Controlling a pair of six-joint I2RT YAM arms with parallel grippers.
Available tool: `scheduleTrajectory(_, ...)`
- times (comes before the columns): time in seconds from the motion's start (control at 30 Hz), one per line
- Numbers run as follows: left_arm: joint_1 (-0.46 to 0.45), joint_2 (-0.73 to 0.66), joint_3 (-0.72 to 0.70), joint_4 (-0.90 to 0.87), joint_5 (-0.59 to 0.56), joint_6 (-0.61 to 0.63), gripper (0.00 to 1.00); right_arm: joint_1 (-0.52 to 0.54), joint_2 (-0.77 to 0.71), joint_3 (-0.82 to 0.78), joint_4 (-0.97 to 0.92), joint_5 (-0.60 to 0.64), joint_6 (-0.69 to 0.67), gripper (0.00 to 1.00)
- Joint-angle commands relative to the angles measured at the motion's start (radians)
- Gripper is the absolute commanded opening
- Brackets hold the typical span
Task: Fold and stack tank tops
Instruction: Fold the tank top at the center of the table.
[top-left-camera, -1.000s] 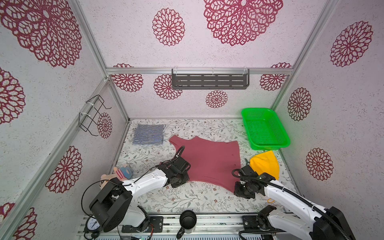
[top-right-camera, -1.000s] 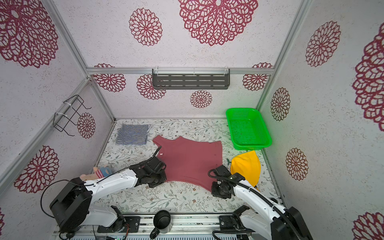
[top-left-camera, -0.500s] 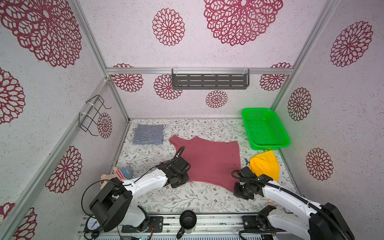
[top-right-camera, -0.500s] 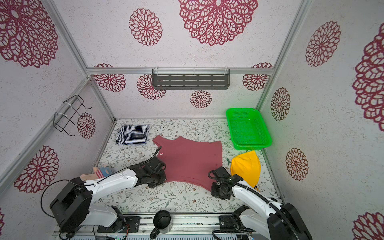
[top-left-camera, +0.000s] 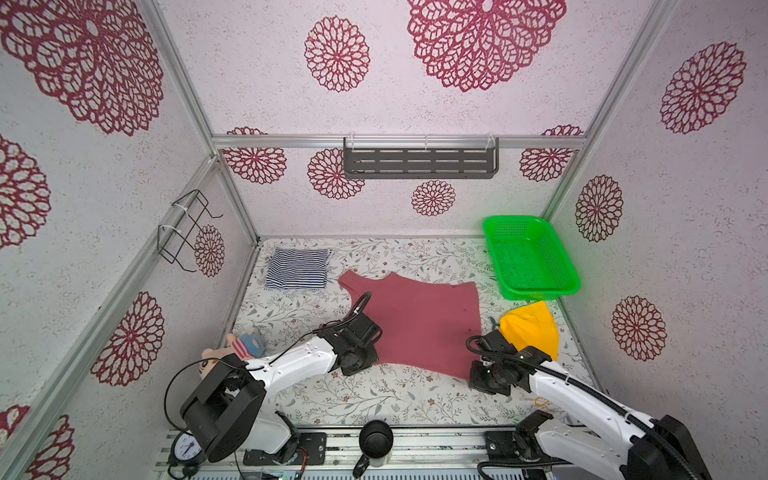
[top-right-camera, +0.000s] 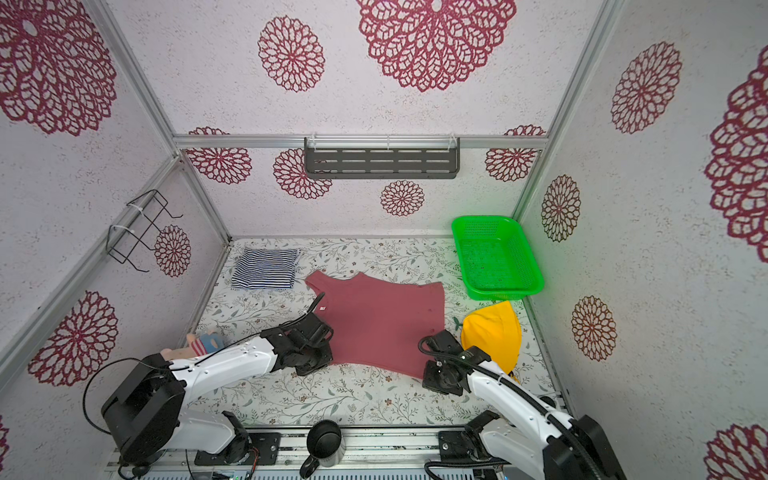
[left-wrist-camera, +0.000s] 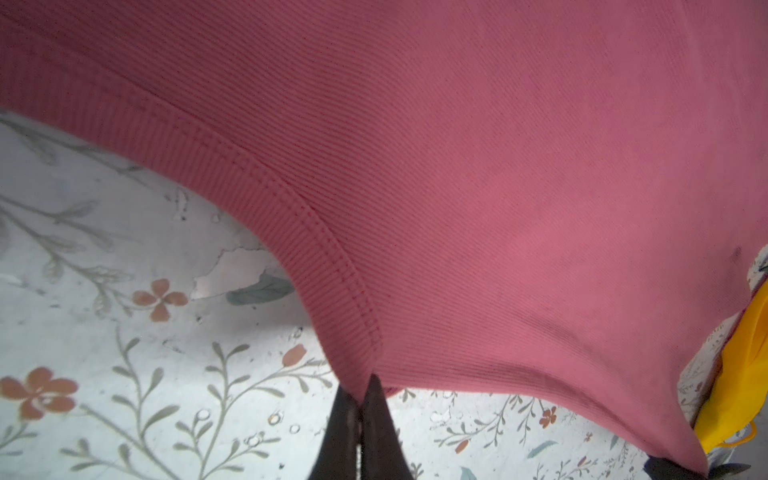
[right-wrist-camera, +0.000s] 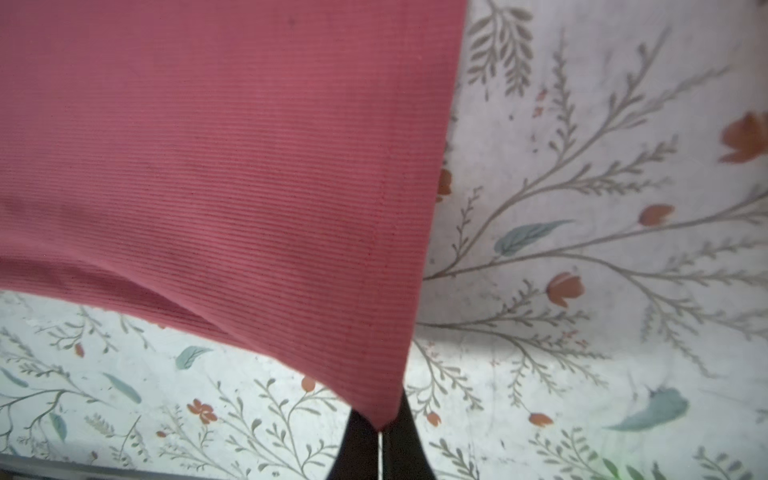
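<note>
Both top views are bright and evenly lit from overhead, with only soft, short shadows under the arms on the surface (top-left-camera: 374, 395). Wide-angle distortion bows the frame posts near the edges. The green basket (top-left-camera: 528, 262) glares and tints the wall beside it. In the wrist views, the maroon tank top (left-wrist-camera: 457, 166) is sharp close to the left tool (left-wrist-camera: 362, 395) and right tool (right-wrist-camera: 380, 420). Both tools show as dark silhouettes, and the surface far from them blurs.

A maroon ribbed tank top (top-left-camera: 419, 320) is lying spread flat mid-tabletop (top-left-camera: 374, 399), while a navy-and-white striped tank top (top-left-camera: 297, 269) is sitting folded, well apart, near the far-left corner.
</note>
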Motion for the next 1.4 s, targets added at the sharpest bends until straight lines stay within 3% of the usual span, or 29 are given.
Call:
scheduleTrajectory(0.0,-0.038,-0.031,-0.014,-0.039,-0.037,-0.043,0.00,0.004,-0.056,0.017,-0.139,0.000,-0.006,0.00)
scheduleTrajectory(0.13,-0.065,-0.048,0.009,-0.074,-0.078,-0.051,0.00,0.004,-0.070,0.068,-0.210,-0.004,-0.028,0.00)
scheduleTrajectory(0.33,-0.022,0.008,0.143,-0.155,-0.086,0.087,0.00,-0.012,0.039,0.181,-0.209,0.020,-0.098,0.00)
scheduleTrajectory(0.6,0.072,0.108,0.238,-0.145,-0.031,0.245,0.00,-0.174,0.177,0.254,-0.139,-0.012,-0.284,0.00)
scheduleTrajectory(0.87,0.157,0.211,0.333,-0.155,0.026,0.374,0.00,-0.261,0.319,0.328,-0.116,-0.032,-0.398,0.00)
scheduleTrajectory(1.37,0.221,0.338,0.462,-0.132,0.101,0.461,0.00,-0.334,0.502,0.445,-0.069,-0.039,-0.473,0.00)
